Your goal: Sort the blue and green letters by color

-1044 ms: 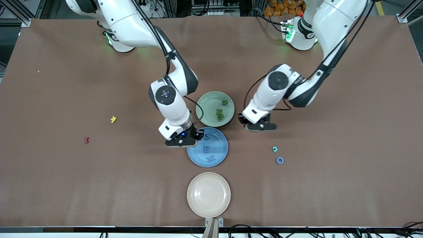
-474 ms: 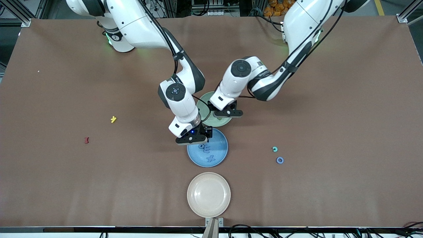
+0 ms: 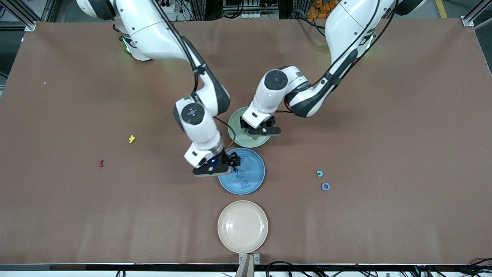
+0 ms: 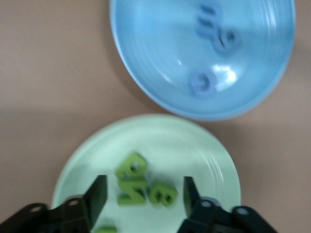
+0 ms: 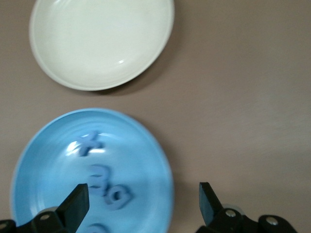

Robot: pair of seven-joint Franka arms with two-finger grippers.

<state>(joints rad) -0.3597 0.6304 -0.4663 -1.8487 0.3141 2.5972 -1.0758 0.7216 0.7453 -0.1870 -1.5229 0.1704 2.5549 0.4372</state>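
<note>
Blue letters, an E (image 3: 240, 174) and an X (image 3: 245, 184) among them, lie in the blue plate (image 3: 256, 166). The right wrist view shows them in that plate (image 5: 48, 174): the X (image 5: 89, 142) and three more (image 5: 116, 196). My right gripper (image 3: 213, 165) (image 5: 142, 194) is open and empty over that plate's edge. My left gripper (image 3: 261, 129) (image 4: 143, 189) is open and empty over the green plate (image 3: 234, 130) (image 4: 194, 145). Green letters (image 4: 131, 182) lie in it between the fingers. A blue ring letter (image 3: 325, 186) lies on the table toward the left arm's end.
An empty cream plate (image 3: 243, 227) stands nearer to the front camera than the blue plate. A teal piece (image 3: 319, 174) lies beside the blue ring. A yellow piece (image 3: 132, 139) and a dark red piece (image 3: 100, 163) lie toward the right arm's end.
My left gripper moved from the table beside the green plate to over that plate. My right gripper swung in over the blue plate, then back toward its edge.
</note>
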